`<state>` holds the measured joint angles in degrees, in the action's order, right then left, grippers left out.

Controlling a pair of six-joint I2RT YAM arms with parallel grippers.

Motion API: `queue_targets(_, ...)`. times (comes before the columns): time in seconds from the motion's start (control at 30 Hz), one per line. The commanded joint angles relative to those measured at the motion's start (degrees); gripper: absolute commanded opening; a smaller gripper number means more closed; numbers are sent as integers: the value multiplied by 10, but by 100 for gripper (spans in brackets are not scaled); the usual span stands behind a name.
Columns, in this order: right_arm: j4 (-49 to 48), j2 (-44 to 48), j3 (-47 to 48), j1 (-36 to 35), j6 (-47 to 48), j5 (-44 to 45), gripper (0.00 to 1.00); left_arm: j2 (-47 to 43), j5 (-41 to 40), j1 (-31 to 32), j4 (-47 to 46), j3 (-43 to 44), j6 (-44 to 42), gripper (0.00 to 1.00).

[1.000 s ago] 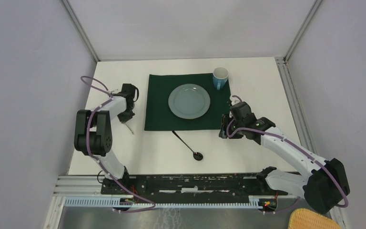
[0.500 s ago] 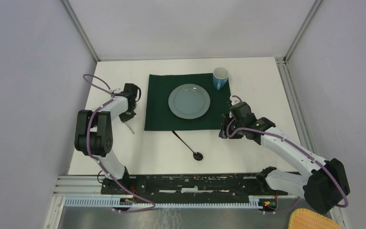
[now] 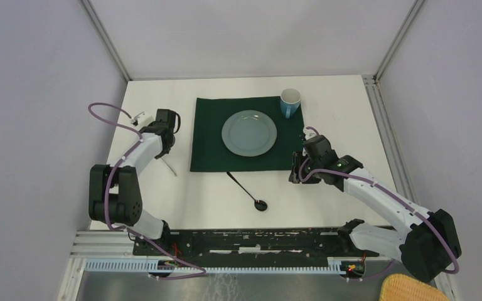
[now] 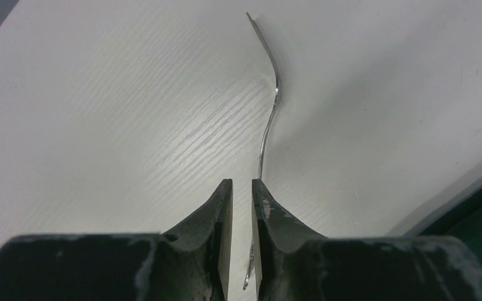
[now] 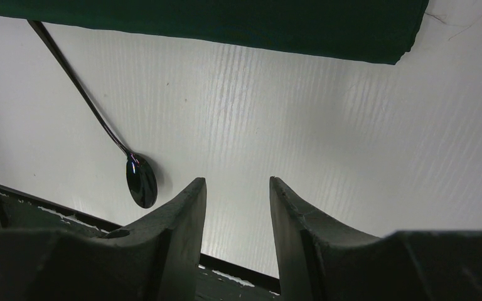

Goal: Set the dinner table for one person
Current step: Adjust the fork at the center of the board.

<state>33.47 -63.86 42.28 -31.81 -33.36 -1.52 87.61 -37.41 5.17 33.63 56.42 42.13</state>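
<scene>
Reading top view: desk (image 3: 351,106) is a big matte white slab filling mid-frame, likely rigid and slick with nothing to grip, so work on it, don't move it; cloth (image 3: 207,150), plate (image 3: 249,132), cup (image 3: 290,101) sit upper centre. Left wrist: left hand (image 4: 241,185) jaws a thin slit apart at bottom centre, utensil (image 4: 275,94) end seen through the slit, lying on the desk below. Right wrist: right hand (image 5: 237,188) jaws apart, empty, over bare desk.

A dark green cloth (image 3: 210,135) lies flat toward the far edge of the tabletop (image 3: 351,113), with a grey-blue plate (image 3: 249,132) at its middle and a blue cup (image 3: 290,102) on its far right corner. A dark spoon (image 3: 249,190) angles away from the cloth's near edge, and a slim metal utensil (image 3: 170,167) lies just left of the cloth.
</scene>
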Motion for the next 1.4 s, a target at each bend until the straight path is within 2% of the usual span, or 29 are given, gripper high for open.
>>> queue_targets(0.0, -6, 12, 3, 1, 3, 3, 47, -9, -36, -7, -7, -12, 80, 23)
queue_targets(0.23, 10, 21, 7, 1, 15, 9, 47, 23, -45, -6, -6, -12, 118, 8)
queue_targets(0.43, 17, 25, 8, 1, 18, 11, 47, 55, -71, -8, -9, -2, 129, 7)
queue_targets(1.03, 10, 11, 10, 3, 12, 10, 47, 117, -45, -9, -53, 56, 78, 8)
queue_targets(1.23, 10, 9, 10, 4, 9, 11, 47, 144, -27, -9, -71, 58, 67, 8)
queue_targets(1.37, 8, 9, 6, 4, 6, 12, 47, 130, -19, -8, -90, 47, 56, 8)
